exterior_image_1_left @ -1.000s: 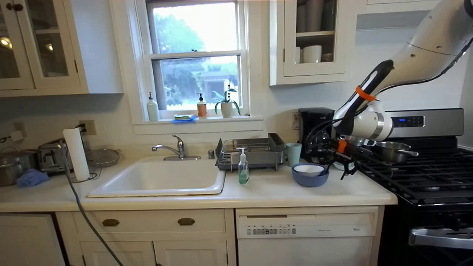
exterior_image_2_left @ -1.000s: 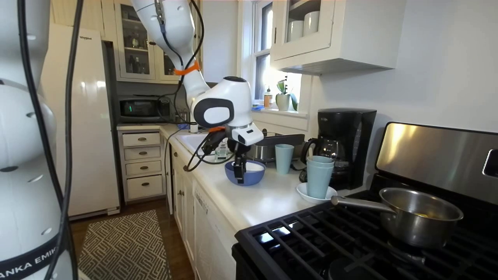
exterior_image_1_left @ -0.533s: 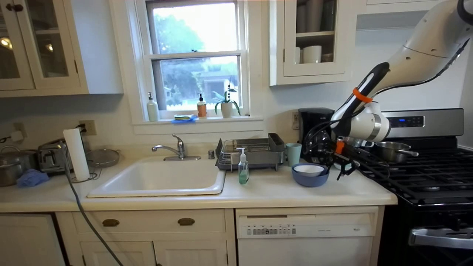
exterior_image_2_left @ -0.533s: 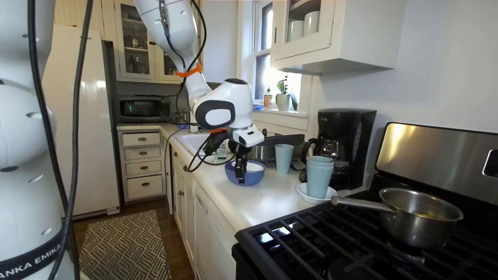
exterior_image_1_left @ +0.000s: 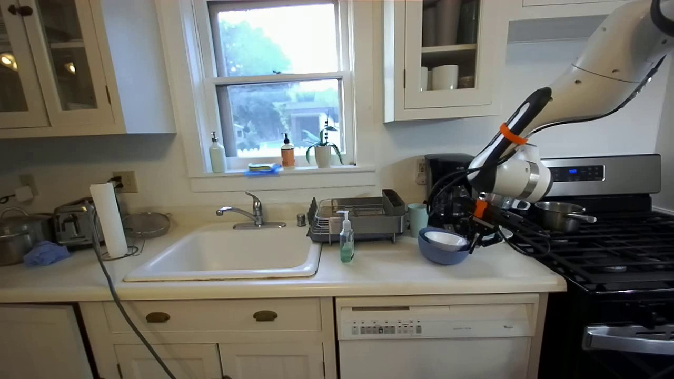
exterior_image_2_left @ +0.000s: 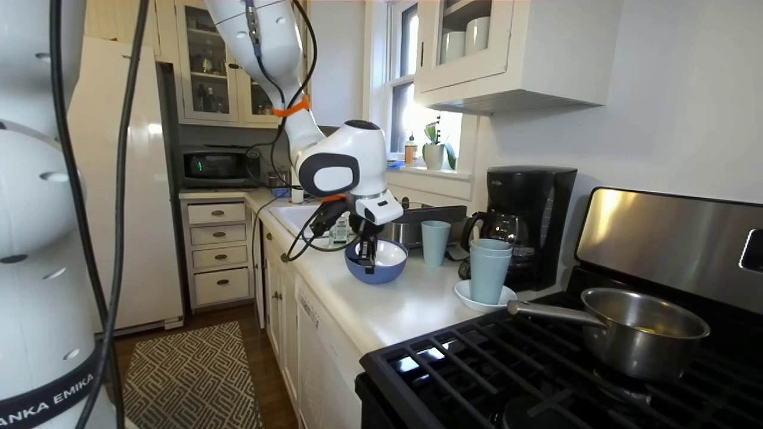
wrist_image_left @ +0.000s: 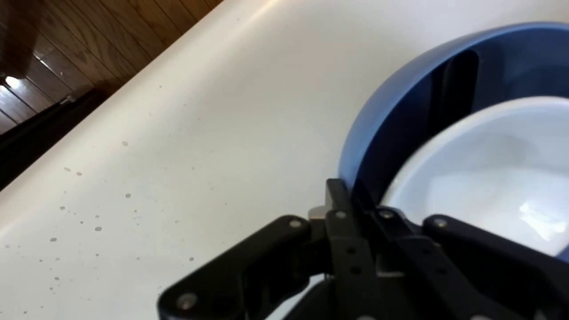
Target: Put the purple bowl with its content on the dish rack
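**Purple bowl [exterior_image_1_left: 441, 257] pinched at the rim, apart from the dish rack [exterior_image_1_left: 363, 227]**

I have the end effector [wrist_image_left: 349, 191] brought nearly together on the purple bowl's rim: in the wrist view one finger lies outside the wall and the other inside, the rim between them. A white bowl [exterior_image_1_left: 447, 240] sits inside the purple bowl. In an exterior view both bowls tilt, their rims lower on the end effector's side. From here I can't tell whether the purple bowl's base is fully down on the table [exterior_image_1_left: 387, 276] or partly lifted.

I see the dish rack just beside the sink [exterior_image_1_left: 221, 275], with a soap bottle [exterior_image_1_left: 346, 245] standing in front of it. A pale blue cup [exterior_image_1_left: 418, 215] stands upright between the rack and the coffee maker [exterior_image_2_left: 533, 229], near the purple bowl.
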Controlling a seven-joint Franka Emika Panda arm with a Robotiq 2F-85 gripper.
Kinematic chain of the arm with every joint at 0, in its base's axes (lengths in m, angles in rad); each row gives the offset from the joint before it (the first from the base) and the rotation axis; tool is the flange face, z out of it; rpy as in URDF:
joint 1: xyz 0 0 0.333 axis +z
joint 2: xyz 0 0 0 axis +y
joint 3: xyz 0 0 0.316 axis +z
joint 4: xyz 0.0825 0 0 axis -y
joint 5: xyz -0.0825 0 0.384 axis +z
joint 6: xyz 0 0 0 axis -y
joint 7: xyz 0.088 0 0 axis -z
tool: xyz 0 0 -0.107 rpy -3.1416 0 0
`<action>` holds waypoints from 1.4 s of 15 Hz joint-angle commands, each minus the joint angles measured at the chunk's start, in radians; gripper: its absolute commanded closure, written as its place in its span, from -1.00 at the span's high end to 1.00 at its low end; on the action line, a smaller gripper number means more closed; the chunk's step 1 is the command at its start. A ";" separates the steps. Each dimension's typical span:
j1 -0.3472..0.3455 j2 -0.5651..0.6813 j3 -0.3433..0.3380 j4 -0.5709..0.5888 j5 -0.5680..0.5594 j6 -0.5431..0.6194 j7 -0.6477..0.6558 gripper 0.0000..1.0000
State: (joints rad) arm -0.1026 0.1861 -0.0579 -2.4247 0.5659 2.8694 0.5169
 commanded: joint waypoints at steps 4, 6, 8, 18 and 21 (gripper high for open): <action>0.013 -0.088 0.024 -0.005 0.045 -0.100 -0.050 -0.84; 0.026 -0.117 0.024 -0.007 0.035 -0.131 -0.047 -0.85; 0.038 -0.141 0.028 -0.001 0.038 -0.154 -0.051 -0.85; 0.140 -0.082 0.062 0.237 -0.229 -0.232 0.333 -0.85; 0.170 -0.021 0.059 0.386 -0.325 -0.278 0.505 -0.89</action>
State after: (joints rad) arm 0.0473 0.0944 0.0053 -2.1942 0.3265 2.6468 0.8683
